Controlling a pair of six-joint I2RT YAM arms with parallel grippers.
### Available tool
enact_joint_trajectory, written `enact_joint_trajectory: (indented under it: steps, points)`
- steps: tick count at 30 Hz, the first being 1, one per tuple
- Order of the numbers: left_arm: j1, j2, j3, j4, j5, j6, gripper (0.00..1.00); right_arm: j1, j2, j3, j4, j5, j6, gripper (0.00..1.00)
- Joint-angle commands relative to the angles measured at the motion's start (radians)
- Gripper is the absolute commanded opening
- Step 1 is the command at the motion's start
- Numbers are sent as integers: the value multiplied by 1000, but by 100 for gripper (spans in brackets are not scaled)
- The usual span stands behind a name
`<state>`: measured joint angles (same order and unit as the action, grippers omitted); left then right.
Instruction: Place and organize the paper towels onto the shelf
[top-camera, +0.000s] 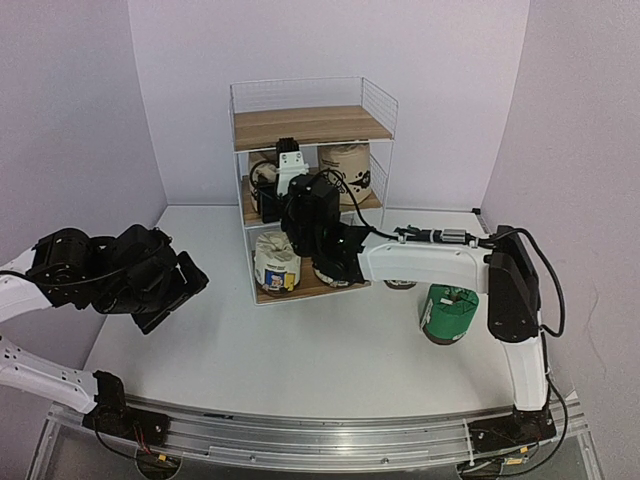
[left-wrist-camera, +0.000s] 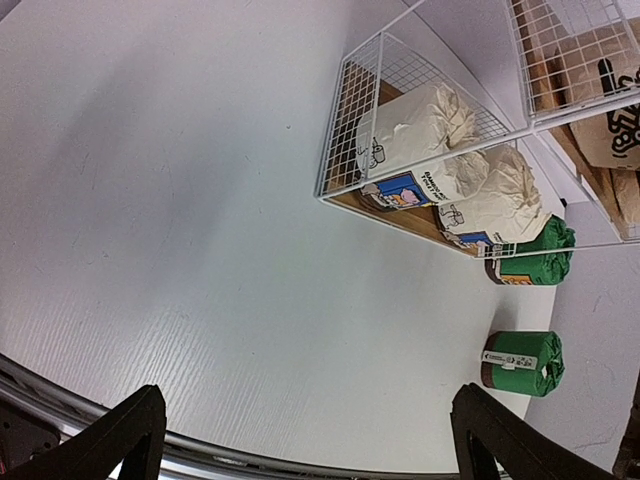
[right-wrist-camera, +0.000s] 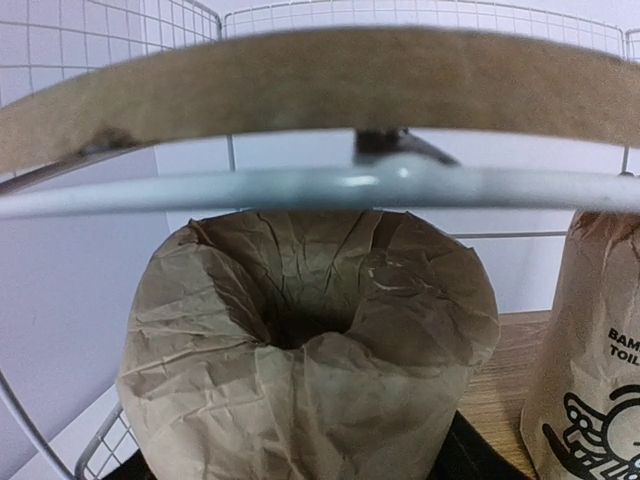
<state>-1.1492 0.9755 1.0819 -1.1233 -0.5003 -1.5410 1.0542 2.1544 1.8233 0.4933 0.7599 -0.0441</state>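
1. Shelf: white wire rack with three wooden boards, standing at the far middle of the counter.
2. Right pincer: reaches into the middle level from the front. The first beige roll sits between its fingers with its base on the board and its gathered top turned up toward the wrist camera. I cannot tell whether the jaws clamp the roll or stand free of it.
3. Left pincer: fingers wide apart with nothing between them. It hovers over the left side of the counter, well apart from the shelf.
4. Beige rolls, count two: the first as in item 2, and the second beige roll upright just to its right on the same board.
5. White rolls, count two: the first white roll and the second white roll, side by side on the bottom board.
6. Green rolls, count two, both on the counter off the shelf. The inner green roll stands just beside the shelf's right end. The outer green roll stands upright, farther toward the right arm's base.
7. Top board: bears no roll.
8. Judgement: both green rolls lie to the right of the shelf with their axes vertical, nearer the right arm. They likely go on the top board.
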Motion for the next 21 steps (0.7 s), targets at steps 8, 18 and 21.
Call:
enact_joint_trajectory:
  steps: [8,18,21]
  points:
    - [1,-5,-1,13,-11,15,100,-5,-58,-29,39,-10,31,87]
    - [1,18,9,36,-4,34,100,-2,-140,-115,19,-27,71,95]
    - [0,27,16,38,-4,35,100,-1,-157,-128,9,-29,59,96]
